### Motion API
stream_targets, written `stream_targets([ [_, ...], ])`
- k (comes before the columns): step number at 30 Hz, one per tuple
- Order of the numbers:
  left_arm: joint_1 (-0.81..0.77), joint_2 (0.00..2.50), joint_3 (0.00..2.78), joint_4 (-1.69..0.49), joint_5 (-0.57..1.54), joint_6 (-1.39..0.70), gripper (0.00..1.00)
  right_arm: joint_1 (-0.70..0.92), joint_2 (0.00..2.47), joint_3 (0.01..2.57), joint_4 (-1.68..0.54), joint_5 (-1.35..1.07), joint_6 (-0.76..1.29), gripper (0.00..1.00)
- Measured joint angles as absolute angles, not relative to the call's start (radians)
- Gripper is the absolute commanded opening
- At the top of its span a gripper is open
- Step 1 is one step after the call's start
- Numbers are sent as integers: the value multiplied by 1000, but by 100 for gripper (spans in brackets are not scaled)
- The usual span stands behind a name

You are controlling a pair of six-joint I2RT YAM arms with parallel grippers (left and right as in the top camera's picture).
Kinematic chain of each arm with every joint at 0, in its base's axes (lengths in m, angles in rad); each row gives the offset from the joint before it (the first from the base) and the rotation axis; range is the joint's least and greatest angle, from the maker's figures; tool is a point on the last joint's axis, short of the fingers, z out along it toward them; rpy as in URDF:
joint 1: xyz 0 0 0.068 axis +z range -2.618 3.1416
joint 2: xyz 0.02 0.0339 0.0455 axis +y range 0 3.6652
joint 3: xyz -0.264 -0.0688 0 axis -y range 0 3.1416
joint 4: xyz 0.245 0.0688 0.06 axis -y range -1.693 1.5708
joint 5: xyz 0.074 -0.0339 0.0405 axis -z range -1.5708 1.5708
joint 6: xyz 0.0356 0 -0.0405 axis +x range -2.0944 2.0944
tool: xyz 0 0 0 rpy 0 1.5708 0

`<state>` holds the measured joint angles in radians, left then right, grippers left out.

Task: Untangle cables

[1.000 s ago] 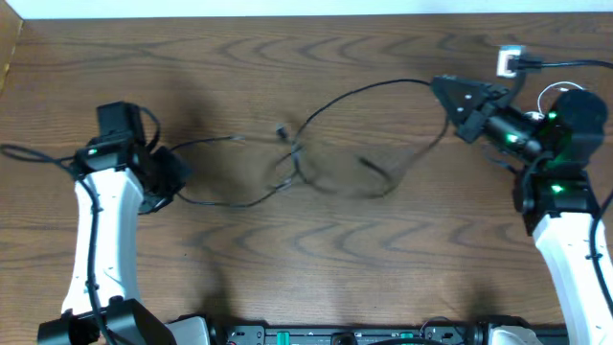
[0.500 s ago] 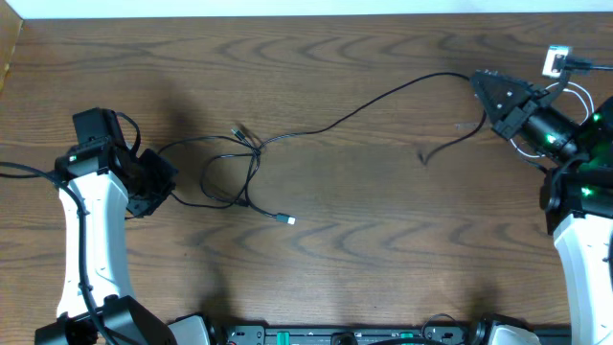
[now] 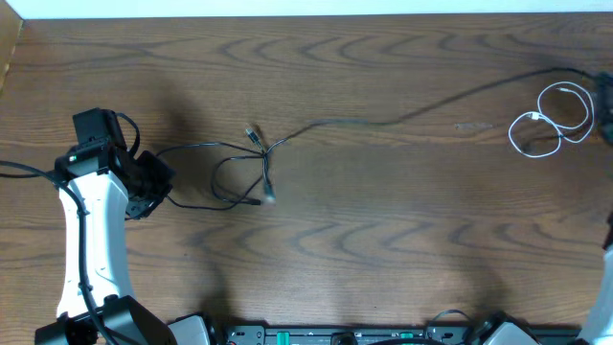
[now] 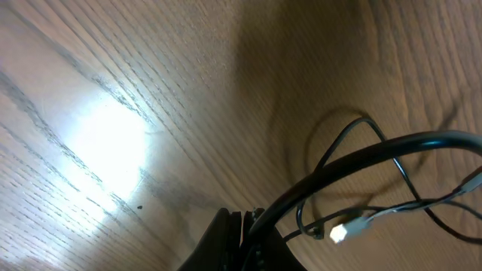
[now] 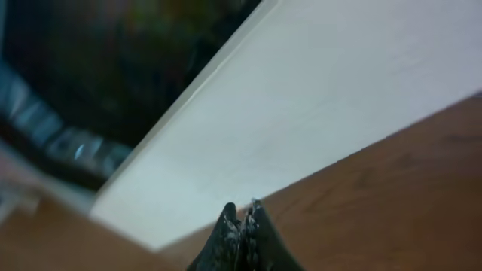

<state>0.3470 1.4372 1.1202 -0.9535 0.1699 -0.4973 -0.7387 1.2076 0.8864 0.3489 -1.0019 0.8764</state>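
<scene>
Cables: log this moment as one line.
left gripper shut on black cable | right gripper shut | black tangle centre-left | white cable coiled apart

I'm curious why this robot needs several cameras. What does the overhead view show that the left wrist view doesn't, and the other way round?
Only overhead: the coiled white cable at far right, a long black cable stretching toward that side, and the left arm. Only left wrist: a close look at the left gripper, shut on what looks like a black cable, plus a small pale plug. Both: the wooden table and the tangle of black loops.
</scene>
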Motion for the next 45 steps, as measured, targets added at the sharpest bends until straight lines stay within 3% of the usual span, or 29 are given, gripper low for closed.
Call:
stream_targets([
  [10,347,1437,1120,-954,169,-497,8,-816,1208,886,349,-983,979,1],
  [25,347,1437,1120,-952,166,-527,8,-888,1209,886,242,-857,937,1],
  [45,286,1437,1120,-938,206,-527,7,-618,1234,885,-167,-642,598,1],
])
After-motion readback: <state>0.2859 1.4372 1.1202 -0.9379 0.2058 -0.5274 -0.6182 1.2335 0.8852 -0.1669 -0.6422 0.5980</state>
